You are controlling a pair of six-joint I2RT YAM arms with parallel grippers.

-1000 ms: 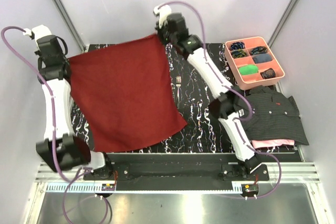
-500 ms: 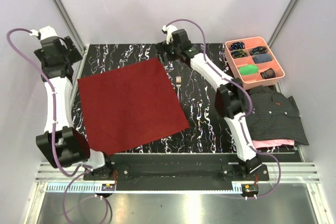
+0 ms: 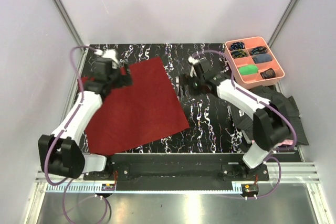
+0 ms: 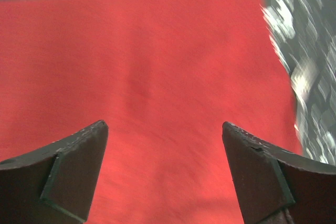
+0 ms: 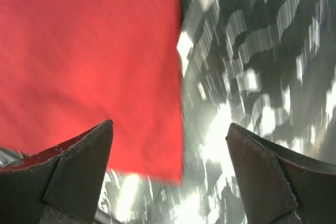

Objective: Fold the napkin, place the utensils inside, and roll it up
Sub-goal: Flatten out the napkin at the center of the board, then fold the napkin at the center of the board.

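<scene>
I see the napkin point(image 3: 134, 106) lying flat, well left of the tray point(image 3: 234, 62). It looks like soft, light, limp cloth (likely to sag and slide), so I'd pinch its corners. The left gripper point(image 4: 164, 129) and right gripper point(image 5: 170, 129) both gape empty over it.

The napkin point(image 3: 134, 106) lies spread flat on the left half of the worktop point(image 3: 210, 124). The left end effector point(image 4: 163, 125) is over the middle of its far part, and the right end effector point(image 5: 169, 125) is just past its far right edge. A compartment tray point(image 3: 245, 40) sits at the far right corner, with a shirt point(image 3: 278, 106) in front of it.
</scene>
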